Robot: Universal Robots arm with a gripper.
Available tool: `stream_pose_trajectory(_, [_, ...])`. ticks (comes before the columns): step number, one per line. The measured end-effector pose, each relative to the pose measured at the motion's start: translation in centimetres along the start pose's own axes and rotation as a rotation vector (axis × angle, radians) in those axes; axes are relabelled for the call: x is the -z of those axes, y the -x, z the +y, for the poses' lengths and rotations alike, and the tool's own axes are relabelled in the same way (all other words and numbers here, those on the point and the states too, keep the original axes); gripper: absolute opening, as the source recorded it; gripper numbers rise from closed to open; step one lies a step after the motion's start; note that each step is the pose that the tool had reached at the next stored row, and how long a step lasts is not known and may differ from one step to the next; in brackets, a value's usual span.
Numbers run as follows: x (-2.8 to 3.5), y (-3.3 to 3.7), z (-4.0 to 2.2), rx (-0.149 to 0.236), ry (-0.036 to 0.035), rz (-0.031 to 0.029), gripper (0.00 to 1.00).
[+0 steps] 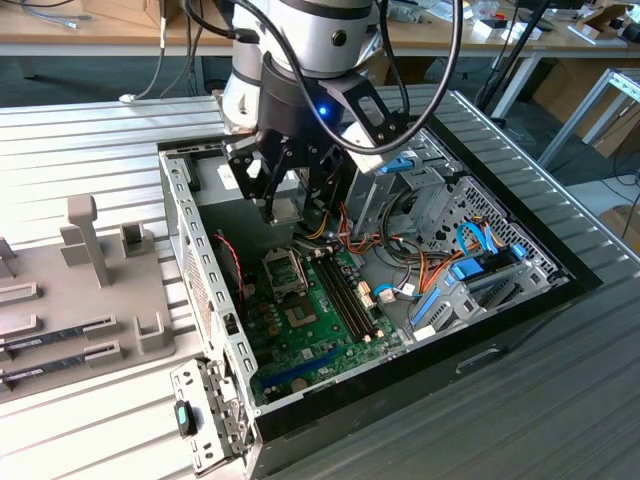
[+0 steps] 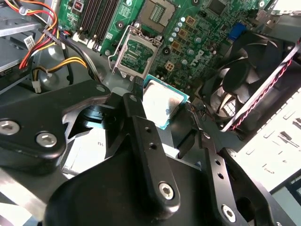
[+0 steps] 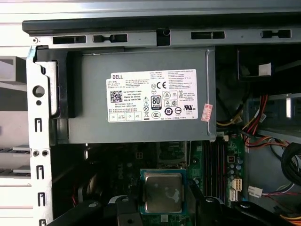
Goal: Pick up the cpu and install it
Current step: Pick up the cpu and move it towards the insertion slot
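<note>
My gripper (image 1: 288, 205) hangs over the open computer case (image 1: 190, 260), shut on the cpu (image 1: 284, 208). The cpu (image 2: 162, 101) is a small flat square with a dull silver top and a thin green rim, held level between the two black fingers (image 2: 136, 101) by its edges. In the first wrist view the cpu (image 3: 163, 192) sits in front of the grey power-supply box (image 3: 141, 101). Below it on the green motherboard (image 1: 320, 330) lies the hinged metal socket frame (image 2: 136, 54), with a square socket (image 2: 157, 12) just beyond it.
Long memory slots (image 1: 350, 300) run beside the socket area. Orange, yellow and red cables (image 2: 51, 42) bunch near the drive cage (image 1: 470, 260). A black fan (image 2: 244, 80) stands at the case wall. A grey fixture block (image 1: 85, 290) lies at the exterior view's left.
</note>
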State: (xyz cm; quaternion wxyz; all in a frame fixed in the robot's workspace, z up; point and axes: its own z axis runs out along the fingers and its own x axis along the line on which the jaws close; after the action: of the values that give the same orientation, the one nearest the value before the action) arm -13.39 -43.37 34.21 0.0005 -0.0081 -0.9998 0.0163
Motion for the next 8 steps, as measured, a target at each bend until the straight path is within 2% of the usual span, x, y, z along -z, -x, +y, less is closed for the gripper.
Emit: stream_pose_trajectory(8, [-0.28, 0.27, -0.41, 0.000, -0.0024, 0.0000, 0.47])
